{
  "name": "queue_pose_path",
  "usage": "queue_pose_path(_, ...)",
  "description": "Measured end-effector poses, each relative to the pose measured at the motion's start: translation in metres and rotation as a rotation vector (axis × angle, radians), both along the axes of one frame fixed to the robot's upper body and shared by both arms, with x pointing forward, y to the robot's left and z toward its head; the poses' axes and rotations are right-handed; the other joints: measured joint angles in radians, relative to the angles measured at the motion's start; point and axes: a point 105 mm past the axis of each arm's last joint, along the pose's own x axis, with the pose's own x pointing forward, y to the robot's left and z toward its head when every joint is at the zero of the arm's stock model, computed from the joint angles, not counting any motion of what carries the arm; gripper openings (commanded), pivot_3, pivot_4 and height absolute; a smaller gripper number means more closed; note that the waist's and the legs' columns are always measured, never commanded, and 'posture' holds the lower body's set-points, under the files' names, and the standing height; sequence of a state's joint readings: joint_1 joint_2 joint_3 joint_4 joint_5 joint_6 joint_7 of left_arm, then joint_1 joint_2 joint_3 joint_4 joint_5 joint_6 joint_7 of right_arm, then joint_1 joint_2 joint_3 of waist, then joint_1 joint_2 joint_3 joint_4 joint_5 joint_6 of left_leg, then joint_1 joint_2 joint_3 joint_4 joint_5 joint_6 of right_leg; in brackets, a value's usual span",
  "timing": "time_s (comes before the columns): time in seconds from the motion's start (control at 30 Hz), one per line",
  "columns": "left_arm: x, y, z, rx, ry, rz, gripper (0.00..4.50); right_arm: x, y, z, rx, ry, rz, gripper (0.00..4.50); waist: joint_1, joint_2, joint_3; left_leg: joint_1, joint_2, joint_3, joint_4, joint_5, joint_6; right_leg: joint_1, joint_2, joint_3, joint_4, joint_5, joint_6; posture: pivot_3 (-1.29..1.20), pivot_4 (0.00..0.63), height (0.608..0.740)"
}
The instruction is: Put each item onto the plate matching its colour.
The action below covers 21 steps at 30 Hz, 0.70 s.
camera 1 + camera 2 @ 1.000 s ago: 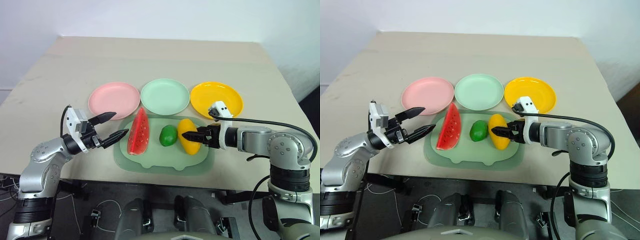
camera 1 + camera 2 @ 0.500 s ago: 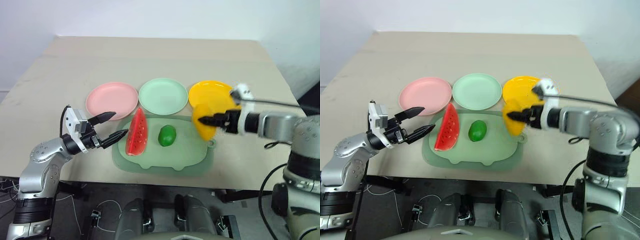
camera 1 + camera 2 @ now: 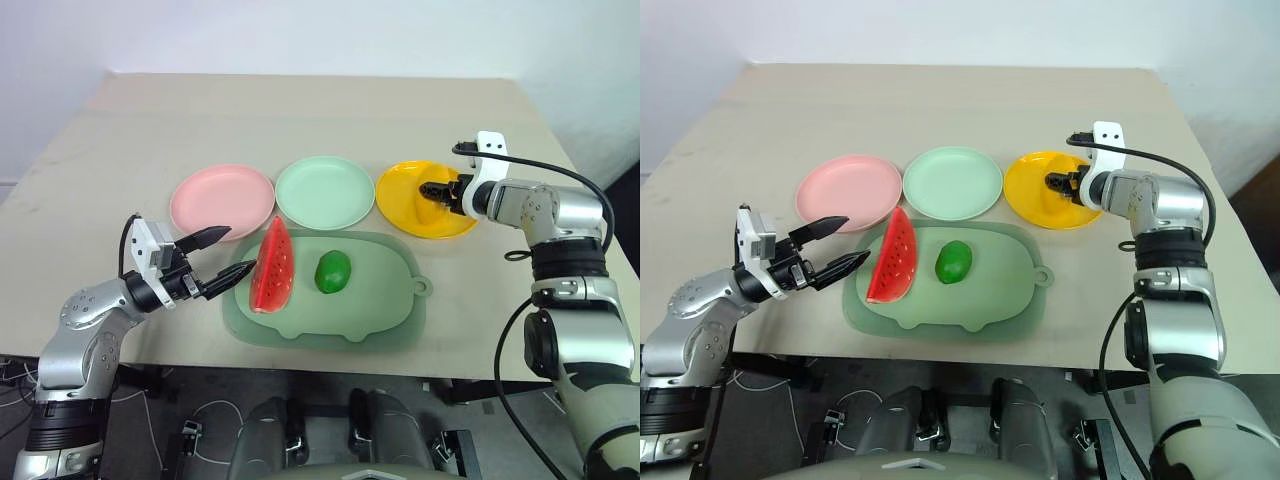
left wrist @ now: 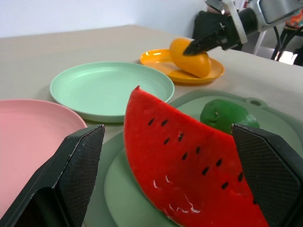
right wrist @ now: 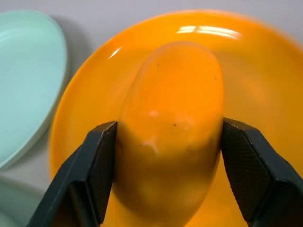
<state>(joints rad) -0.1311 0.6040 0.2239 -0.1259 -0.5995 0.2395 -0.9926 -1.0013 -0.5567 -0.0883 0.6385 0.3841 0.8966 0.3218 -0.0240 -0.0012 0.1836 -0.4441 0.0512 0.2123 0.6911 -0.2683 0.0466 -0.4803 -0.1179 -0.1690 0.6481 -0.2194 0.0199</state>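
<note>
Three plates, three toys: your right hand (image 5: 163, 156) is clenched on the yellow fruit (image 5: 170, 127) over the yellow plate (image 3: 400, 190); left hand (image 3: 222, 255) gapes beside the watermelon (image 3: 272, 270).

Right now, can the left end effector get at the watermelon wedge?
Probably yes: the left end effector stands open beside the watermelon wedge, with nothing between them on the mat.
</note>
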Motion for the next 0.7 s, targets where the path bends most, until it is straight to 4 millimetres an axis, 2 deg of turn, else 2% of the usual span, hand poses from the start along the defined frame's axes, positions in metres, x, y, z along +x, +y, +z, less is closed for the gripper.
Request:
queue_pose_path(0.1, -0.001, 0.0, 0.0, 0.001, -0.009, -0.001, 4.5, 0.003, -0.005, -0.007, -0.01, 0.022, -0.012, 4.48, 0.002, 0.0, 0.0, 0.0, 0.0, 0.0, 0.0, 0.0, 0.0, 0.0, 0.0, 0.0, 0.0, 0.0, 0.0, 0.0, 0.15, 0.696)
queue_pose_path(0.17, -0.002, 0.002, -0.003, 0.0, -0.002, 0.003, 4.5, 0.001, -0.005, -0.014, -0.002, 0.049, -0.004, 4.48, 0.001, 0.0, 0.0, 0.0, 0.0, 0.0, 0.0, 0.0, 0.0, -0.001, 0.0, 0.0, 0.0, 0.0, 0.0, 0.0, 0.15, 0.696)
queue_pose_path(0.27, -0.002, 0.005, -0.004, -0.001, -0.005, 0.011, 4.5, -0.002, 0.0, -0.012, 0.012, 0.071, 0.032, 4.48, -0.002, 0.001, 0.0, 0.0, 0.0, 0.0, 0.0, 0.0, 0.0, -0.002, 0.0, 0.001, 0.001, 0.0, 0.0, 0.0, 0.15, 0.696)
queue_pose_path(0.37, -0.001, 0.007, -0.006, -0.004, 0.0, 0.016, 4.5, -0.007, 0.004, 0.01, -0.014, 0.018, 0.078, 4.48, -0.004, 0.001, 0.001, -0.001, 0.0, 0.0, 0.0, 0.0, -0.001, -0.002, 0.0, 0.001, 0.001, 0.0, 0.0, 0.0, 0.15, 0.696)
queue_pose_path(0.4, -0.002, 0.008, -0.006, -0.004, -0.005, 0.016, 4.5, -0.011, 0.005, 0.021, -0.044, -0.025, 0.099, 4.48, -0.002, 0.001, 0.001, -0.001, 0.0, 0.0, 0.0, 0.0, -0.001, -0.002, -0.001, 0.001, 0.001, 0.0, 0.0, 0.0, 0.15, 0.696)
queue_pose_path(0.47, -0.002, 0.01, -0.007, -0.005, -0.006, 0.016, 4.5, -0.021, 0.005, 0.031, -0.077, -0.059, 0.126, 4.48, 0.001, 0.001, 0.001, -0.001, 0.0, 0.0, 0.0, 0.0, -0.001, -0.002, -0.001, 0.001, 0.001, 0.0, 0.0, 0.0, 0.15, 0.696)
queue_pose_path(0.53, -0.002, 0.011, -0.007, -0.005, -0.007, 0.017, 4.5, -0.033, 0.013, 0.034, -0.076, -0.071, 0.17, 4.48, 0.003, 0.001, 0.001, -0.001, 0.0, 0.0, 0.0, 0.0, -0.001, -0.002, -0.001, 0.001, 0.001, 0.0, 0.0, 0.0, 0.15, 0.696)
queue_pose_path(0.7, -0.002, 0.01, -0.007, -0.005, -0.013, 0.012, 4.5, -0.067, 0.048, 0.043, -0.033, -0.086, 0.306, 4.48, 0.003, 0.001, 0.001, 0.0, 0.001, -0.001, -0.001, 0.0, -0.001, -0.002, -0.001, 0.001, 0.001, 0.0, 0.0, 0.0, 0.15, 0.696)
